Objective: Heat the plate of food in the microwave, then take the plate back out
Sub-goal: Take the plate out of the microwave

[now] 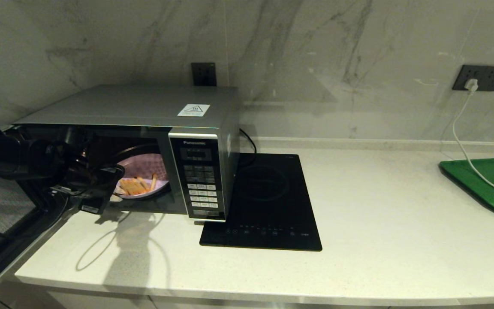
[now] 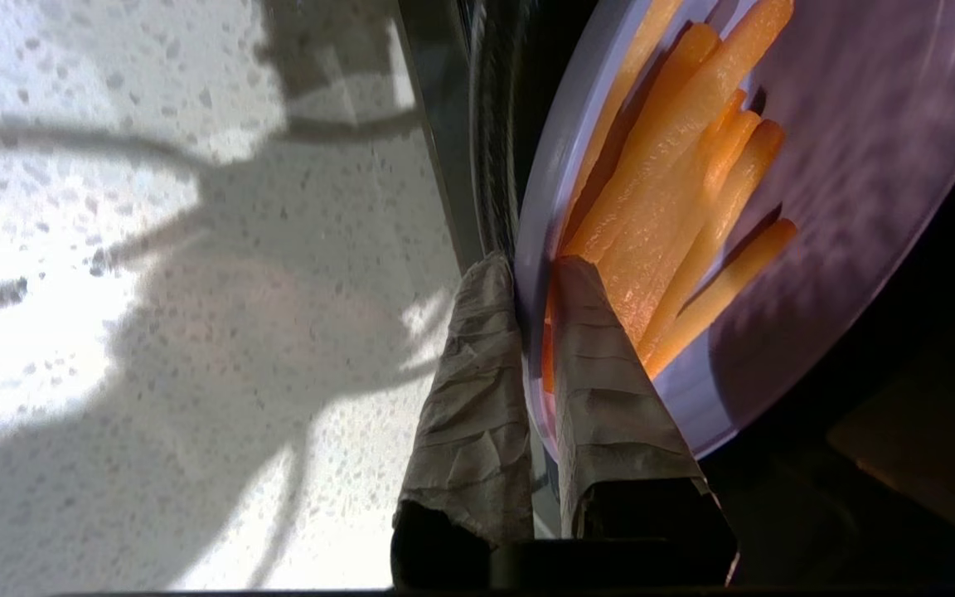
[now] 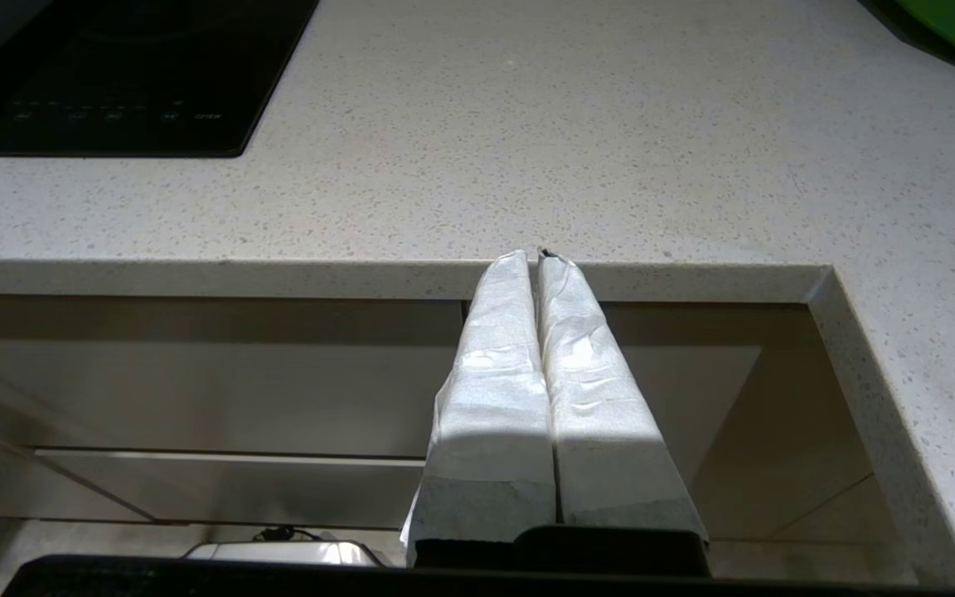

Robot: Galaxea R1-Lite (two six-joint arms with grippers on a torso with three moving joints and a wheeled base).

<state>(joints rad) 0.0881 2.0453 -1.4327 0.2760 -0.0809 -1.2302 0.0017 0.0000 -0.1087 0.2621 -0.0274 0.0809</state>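
Microwave (image 1: 144,128): door swung open past the head view's left edge, only partly seen; keypad labels too small to read. Left gripper (image 1: 109,189) covers the near-left rim of the plate of food (image 1: 144,182); the plate's far part is visible in the cavity. Green tray (image 1: 487,180) at the bench's right end is cut off by the picture's edge. Induction hob (image 1: 268,201): markings along its front edge illegible. Right gripper (image 3: 537,257) out of the head view; its base is cut off in the right wrist view.

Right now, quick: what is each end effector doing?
Left end effector: closed on the rim of the plate of food, inside the microwave.
Right end effector: closed, holding nothing.
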